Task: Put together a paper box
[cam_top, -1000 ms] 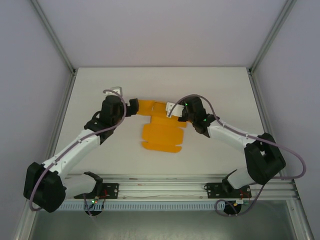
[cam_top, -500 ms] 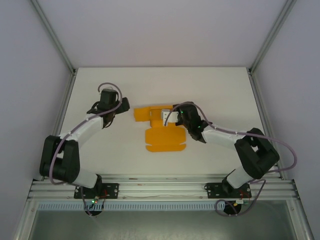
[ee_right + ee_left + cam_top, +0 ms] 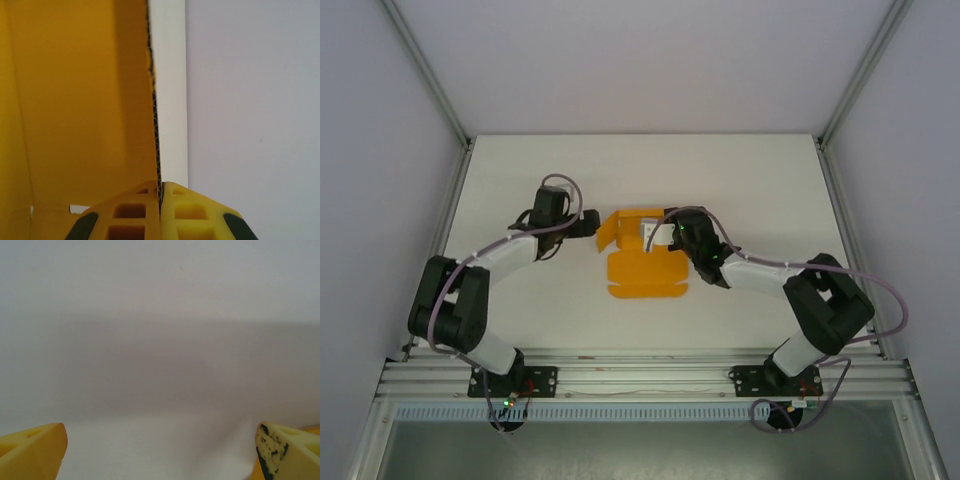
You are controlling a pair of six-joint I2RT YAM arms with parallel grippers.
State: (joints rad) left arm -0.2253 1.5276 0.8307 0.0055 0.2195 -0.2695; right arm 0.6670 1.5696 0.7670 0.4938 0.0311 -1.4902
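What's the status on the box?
Jaws: right gripper shut on box wall; left gripper open at its left edge, holding nothing. Box part-folded, near flap held up off table. No obstruction seen.

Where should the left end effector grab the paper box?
Paper box: take the upper-left flap edge-on from the left with the left end effector. It looks lifted off the table, and the right end effector pinches the opposite wall.
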